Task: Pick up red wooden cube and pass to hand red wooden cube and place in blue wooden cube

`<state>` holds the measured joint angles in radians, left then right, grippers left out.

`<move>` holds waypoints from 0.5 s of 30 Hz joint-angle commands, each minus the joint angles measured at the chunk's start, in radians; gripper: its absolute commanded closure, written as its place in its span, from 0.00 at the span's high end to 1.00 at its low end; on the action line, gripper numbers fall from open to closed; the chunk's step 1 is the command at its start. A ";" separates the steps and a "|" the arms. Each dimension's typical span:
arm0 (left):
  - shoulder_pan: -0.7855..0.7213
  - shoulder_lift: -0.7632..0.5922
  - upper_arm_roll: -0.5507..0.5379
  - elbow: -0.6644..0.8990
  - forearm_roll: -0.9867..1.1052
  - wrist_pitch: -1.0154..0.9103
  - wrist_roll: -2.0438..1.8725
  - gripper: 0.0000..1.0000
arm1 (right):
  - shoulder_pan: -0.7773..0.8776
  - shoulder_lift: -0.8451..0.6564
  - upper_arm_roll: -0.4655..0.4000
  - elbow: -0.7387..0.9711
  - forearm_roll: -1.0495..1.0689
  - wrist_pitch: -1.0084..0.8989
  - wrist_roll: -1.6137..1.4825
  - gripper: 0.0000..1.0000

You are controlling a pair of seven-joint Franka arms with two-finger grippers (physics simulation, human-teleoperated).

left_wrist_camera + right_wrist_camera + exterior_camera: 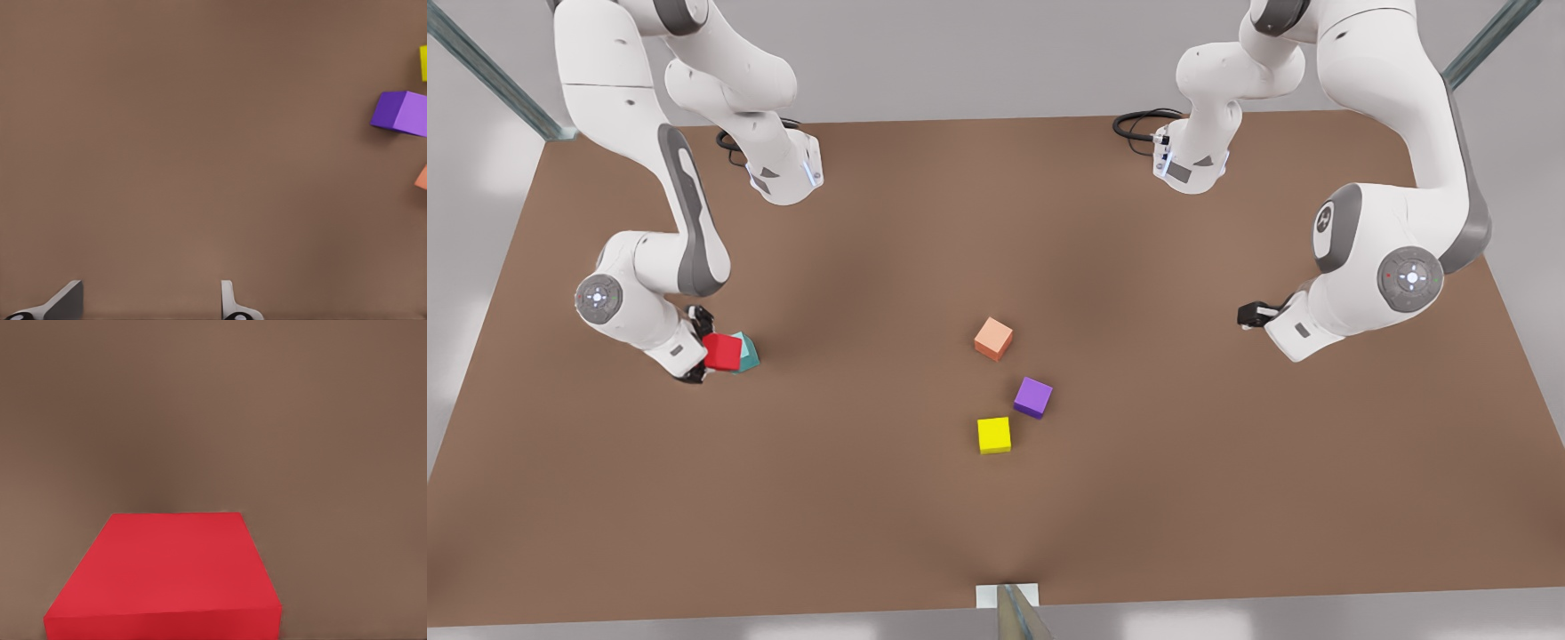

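The right gripper (710,354), at 9 o'clock on the table (996,533), has its fingers clamped on the red wooden cube (722,352), which is held in the air beside the blue wooden cube (746,354). At 3 o'clock the left gripper (1249,314) waits, fingers (228,301) spread, empty.

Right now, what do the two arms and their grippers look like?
The right arm and left arm are white, with grey joint bands and round grey caps. Black cables coil at the bases. The right gripper, by the red cube at the front view's left, is black; the left gripper, at its right, black with grey fingers.
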<state>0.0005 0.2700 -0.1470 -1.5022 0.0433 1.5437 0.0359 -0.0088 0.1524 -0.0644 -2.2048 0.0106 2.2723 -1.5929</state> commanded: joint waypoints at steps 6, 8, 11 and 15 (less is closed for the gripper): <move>-0.002 0.000 0.000 0.000 0.001 -0.002 -0.022 1.00 | 0.000 -0.028 0.000 -0.096 -0.043 0.154 0.214 0.61; -0.002 0.000 -0.002 0.000 0.003 -0.004 -0.024 1.00 | 0.000 -0.033 0.000 -0.124 -0.043 0.154 0.214 0.61; -0.002 -0.002 -0.002 0.000 0.004 -0.005 -0.037 1.00 | -0.003 -0.037 0.000 -0.145 -0.057 0.154 0.205 0.61; -0.002 0.000 -0.002 0.000 0.004 -0.004 -0.037 1.00 | -0.013 -0.033 -0.002 -0.145 -0.100 0.153 0.202 0.61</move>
<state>-0.0028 0.2709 -0.1485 -1.5022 0.0464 1.5407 0.0181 -0.0212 0.1193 -0.0659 -2.3497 -0.0653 2.4113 -1.4767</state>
